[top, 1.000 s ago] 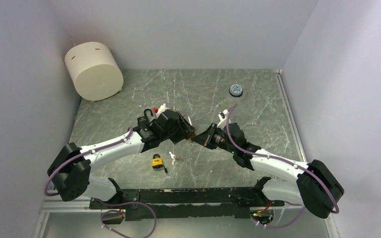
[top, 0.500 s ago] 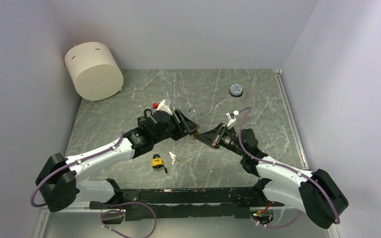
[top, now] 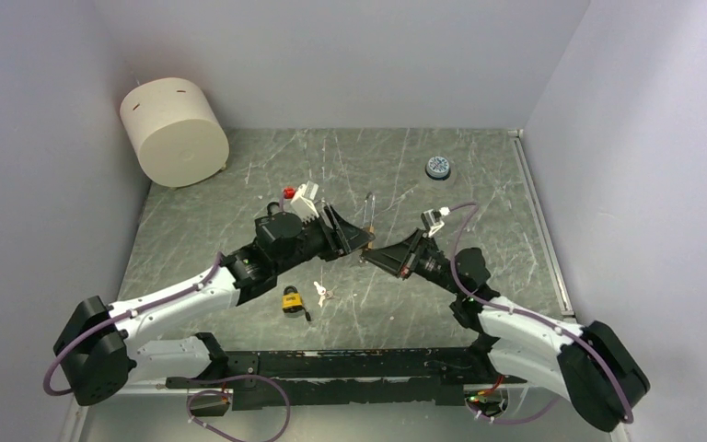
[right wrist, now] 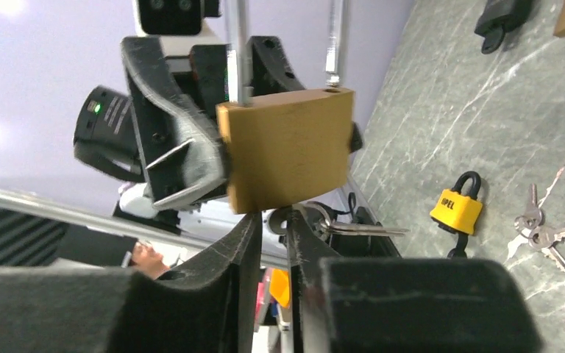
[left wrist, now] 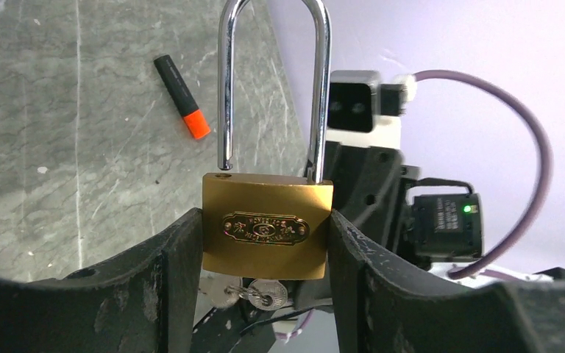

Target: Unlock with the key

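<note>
Left wrist, brass padlock (left wrist: pixel 267 226), shackle (left wrist: pixel 225 88) open

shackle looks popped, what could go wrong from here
The key sits in the brass padlock at the tips of the right gripper; pulling away askew might tug the lock from the left gripper, which pinches only its side edges. The open shackle might also get pressed back in.

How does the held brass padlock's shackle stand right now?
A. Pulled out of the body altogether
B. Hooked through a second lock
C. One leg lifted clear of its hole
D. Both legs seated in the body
C: in the left wrist view one leg of the shackle ends just above its open hole in the brass padlock, while the other leg is still in the body.
</note>
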You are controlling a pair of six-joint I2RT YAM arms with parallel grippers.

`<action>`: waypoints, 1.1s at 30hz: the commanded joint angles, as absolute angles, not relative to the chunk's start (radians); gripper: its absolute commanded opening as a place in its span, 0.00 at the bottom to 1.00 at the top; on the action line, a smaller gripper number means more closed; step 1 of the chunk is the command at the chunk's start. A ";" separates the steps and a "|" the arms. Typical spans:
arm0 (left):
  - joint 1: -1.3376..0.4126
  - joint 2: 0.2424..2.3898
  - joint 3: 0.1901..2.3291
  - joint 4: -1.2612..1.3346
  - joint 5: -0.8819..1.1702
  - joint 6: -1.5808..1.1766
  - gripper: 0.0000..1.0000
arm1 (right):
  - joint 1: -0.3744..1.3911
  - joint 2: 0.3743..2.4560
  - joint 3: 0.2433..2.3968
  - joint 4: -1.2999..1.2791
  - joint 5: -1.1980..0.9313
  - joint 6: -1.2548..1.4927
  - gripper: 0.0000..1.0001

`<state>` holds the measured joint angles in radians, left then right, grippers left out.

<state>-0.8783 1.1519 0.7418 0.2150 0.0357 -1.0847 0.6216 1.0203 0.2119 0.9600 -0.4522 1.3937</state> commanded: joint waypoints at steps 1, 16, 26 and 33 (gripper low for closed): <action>-0.889 1.106 0.745 0.284 0.080 -1.029 0.02 | 0.621 0.859 0.250 0.844 -0.528 1.192 0.29; -0.868 1.080 0.760 0.406 0.445 -1.000 0.03 | 0.611 0.453 0.366 0.181 -0.059 0.977 0.56; -0.868 1.078 0.784 0.538 0.614 -1.051 0.02 | 0.614 0.590 0.454 0.451 -0.342 0.910 0.60; -0.869 1.049 0.695 0.672 0.611 -1.070 0.03 | 0.613 0.516 0.416 0.463 -0.347 0.903 0.65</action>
